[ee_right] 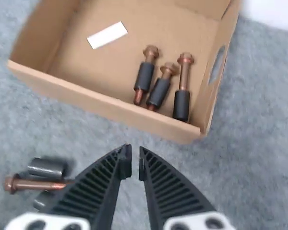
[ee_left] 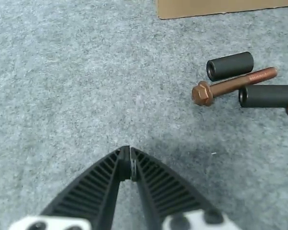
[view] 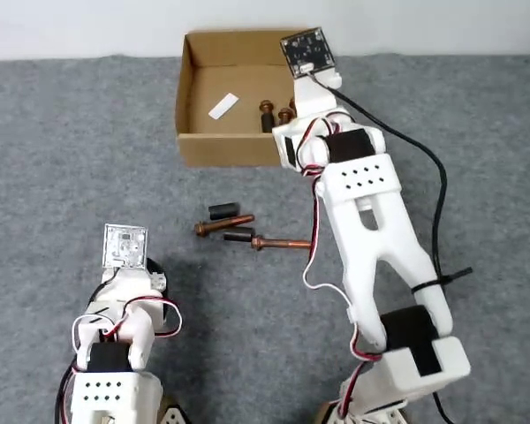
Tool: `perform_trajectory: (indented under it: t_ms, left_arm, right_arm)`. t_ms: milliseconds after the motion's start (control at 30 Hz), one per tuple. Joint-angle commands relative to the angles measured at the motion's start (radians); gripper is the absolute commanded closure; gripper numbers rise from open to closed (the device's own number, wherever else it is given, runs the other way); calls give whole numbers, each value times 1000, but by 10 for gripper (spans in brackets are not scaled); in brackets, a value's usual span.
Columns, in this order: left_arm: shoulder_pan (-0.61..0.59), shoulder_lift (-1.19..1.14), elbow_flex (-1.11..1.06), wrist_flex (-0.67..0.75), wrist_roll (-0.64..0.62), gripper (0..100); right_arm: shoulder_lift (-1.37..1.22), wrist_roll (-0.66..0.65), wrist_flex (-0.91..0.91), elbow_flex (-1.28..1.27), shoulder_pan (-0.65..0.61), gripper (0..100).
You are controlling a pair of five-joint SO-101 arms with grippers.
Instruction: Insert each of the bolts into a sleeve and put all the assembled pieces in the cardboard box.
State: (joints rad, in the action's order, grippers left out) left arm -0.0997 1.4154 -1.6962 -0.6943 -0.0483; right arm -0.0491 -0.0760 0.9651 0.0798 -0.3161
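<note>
The box (ee_right: 101,103) lies open at the far side of the grey surface (view: 71,159). It holds three bolts that are each already in a sleeve, lying side by side against one end wall: the first piece (ee_right: 145,76), the second piece (ee_right: 159,87) touching it, and the third piece (ee_right: 182,91) nearest the wall with the handle slot. All three have their copper heads pointing to the far wall. A white slip (ee_right: 107,35) lies flat on the box floor, apart from them.

On the surface, near the box's front wall, the loose parts sit in a tight cluster. One sleeve (ee_left: 229,65) lies just beside a bolt (ee_left: 233,85). A second sleeve (ee_left: 265,96) lies on that bolt's other side, near its threaded end. The second bolt (view: 281,241) lies end-on to this second sleeve, with its shank pointing toward my right arm.

My right tool (ee_right: 134,160) hangs over the surface in front of the box's near wall. Its tips are almost pressed together with only a thin slit between them, and they pinch nothing. My left tool (ee_left: 129,163) is pressed together and holds nothing. It sits low over bare surface, well apart from the cluster, with nothing between it and the nearest bolt head.
</note>
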Motion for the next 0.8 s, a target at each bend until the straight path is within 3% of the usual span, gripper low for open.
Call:
perform_trajectory:
  t_ms: [0, 167, 300, 600, 667, 767]
  left_arm:
    - [-5, 9, 5, 20, 9, 994]
    - [-6, 9, 5, 20, 9, 994]
    - [-75, 9, 5, 23, 9, 994]
    - [-173, 9, 5, 61, 12, 994]
    - [-173, 9, 5, 61, 12, 994]
    - [-172, 9, 5, 61, 12, 994]
  right_arm:
    - [93, 37, 10, 61, -38, 991]
    - [116, 48, 168, 61, -108, 990]
    - [110, 29, 302, 61, -151, 990]
    - [-44, -425, 398, 66, -193, 987]
    - [-73, -477, 394, 68, -213, 970]
    - [-114, -506, 401, 68, -248, 868]
